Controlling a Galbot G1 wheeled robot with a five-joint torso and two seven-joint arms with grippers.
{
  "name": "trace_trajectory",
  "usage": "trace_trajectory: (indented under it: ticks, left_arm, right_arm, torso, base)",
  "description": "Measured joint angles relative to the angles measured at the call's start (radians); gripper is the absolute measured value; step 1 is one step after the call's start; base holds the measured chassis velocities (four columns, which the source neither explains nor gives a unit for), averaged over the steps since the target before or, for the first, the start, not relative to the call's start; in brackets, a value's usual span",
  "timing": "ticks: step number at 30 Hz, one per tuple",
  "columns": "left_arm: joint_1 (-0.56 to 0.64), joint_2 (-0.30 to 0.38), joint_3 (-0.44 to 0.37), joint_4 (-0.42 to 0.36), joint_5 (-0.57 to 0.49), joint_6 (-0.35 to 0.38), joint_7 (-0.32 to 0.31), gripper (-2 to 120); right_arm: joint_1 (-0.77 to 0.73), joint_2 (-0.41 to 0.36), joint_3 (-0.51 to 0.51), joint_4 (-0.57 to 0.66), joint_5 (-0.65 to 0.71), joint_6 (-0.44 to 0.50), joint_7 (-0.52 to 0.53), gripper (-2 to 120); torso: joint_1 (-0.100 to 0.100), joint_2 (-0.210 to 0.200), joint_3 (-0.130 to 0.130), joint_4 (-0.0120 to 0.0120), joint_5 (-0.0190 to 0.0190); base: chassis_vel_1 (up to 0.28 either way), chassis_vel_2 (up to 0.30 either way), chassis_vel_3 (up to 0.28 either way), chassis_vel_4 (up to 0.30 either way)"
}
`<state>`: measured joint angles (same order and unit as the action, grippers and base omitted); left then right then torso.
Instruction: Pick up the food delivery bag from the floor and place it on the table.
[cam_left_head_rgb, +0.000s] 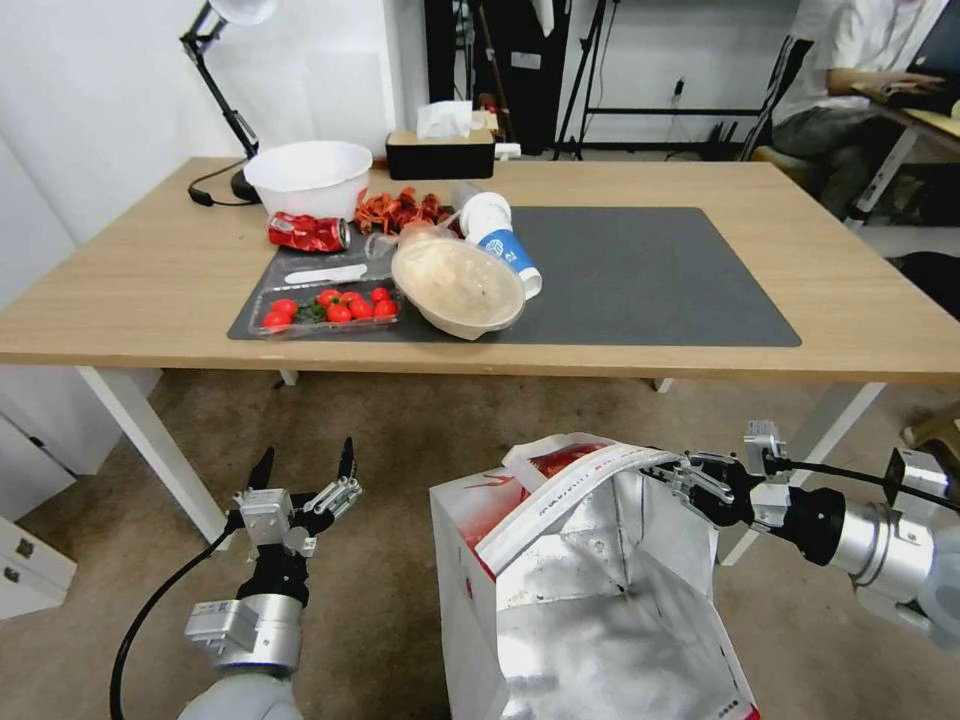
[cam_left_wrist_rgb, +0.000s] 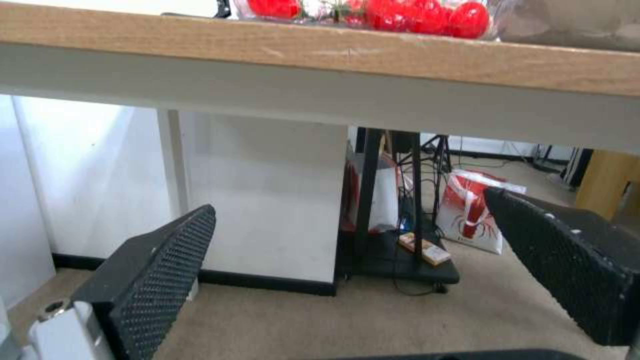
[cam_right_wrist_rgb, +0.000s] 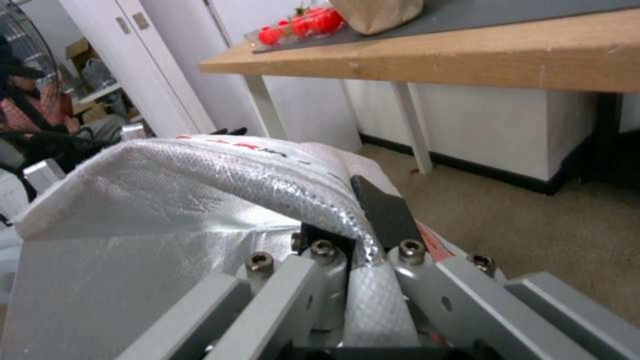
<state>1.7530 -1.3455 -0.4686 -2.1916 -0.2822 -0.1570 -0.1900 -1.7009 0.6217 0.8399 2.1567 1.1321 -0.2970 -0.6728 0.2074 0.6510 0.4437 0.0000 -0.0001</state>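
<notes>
The food delivery bag (cam_left_head_rgb: 590, 600) stands open in front of me below the table's front edge, red and white outside with silver foil lining (cam_right_wrist_rgb: 167, 200). Its bottom is cut off by the head view's lower edge. My right gripper (cam_left_head_rgb: 672, 470) is shut on the bag's upper rim at its right side, and the right wrist view has the foil edge pinched between the fingers (cam_right_wrist_rgb: 387, 210). My left gripper (cam_left_head_rgb: 305, 470) hangs open over the carpeted floor (cam_left_head_rgb: 400, 440), left of the bag and apart from it, with its fingers (cam_left_wrist_rgb: 160, 270) pointing under the table (cam_left_head_rgb: 130, 270).
The left half of the dark mat carries a white bowl (cam_left_head_rgb: 308, 175), a red can (cam_left_head_rgb: 308, 232), a tomato tray (cam_left_head_rgb: 325, 308), a lidded container (cam_left_head_rgb: 458, 285) and a tipped cup (cam_left_head_rgb: 505, 245). The mat's right half (cam_left_head_rgb: 660, 270) is bare. A white table leg (cam_left_head_rgb: 150, 440) stands beside my left gripper.
</notes>
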Motion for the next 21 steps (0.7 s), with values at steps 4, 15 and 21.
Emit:
trace_trajectory:
  ticks: [4, 15, 21]
  left_arm:
    - [0.0, 0.0, 0.0, 0.0, 0.0, 0.0, 0.0, 100]
    - [0.0, 0.001, -0.001, 0.001, 0.002, 0.0, 0.0, 100]
    - [0.001, 0.0, 0.0, 0.001, 0.003, 0.001, 0.002, 100]
  right_arm:
    - [0.0, 0.0, 0.001, 0.0, 0.0, 0.0, -0.001, 0]
    - [0.003, -0.004, 0.003, -0.002, 0.001, 0.0, -0.001, 0]
    - [0.004, -0.004, 0.004, -0.002, 0.002, 0.0, -0.001, 0]
  torso:
    - [0.005, 0.012, 0.007, 0.0, 0.0001]
    - [0.024, 0.059, 0.035, 0.0, 0.0]
    - [0.037, 0.09, 0.053, 0.0, 0.0001]
  base:
    - [0.0, 0.0, 0.0, 0.0]
    - [0.0, 0.0, 0.0, 0.0]
    - [0.0, 0.0, 0.0, 0.0]
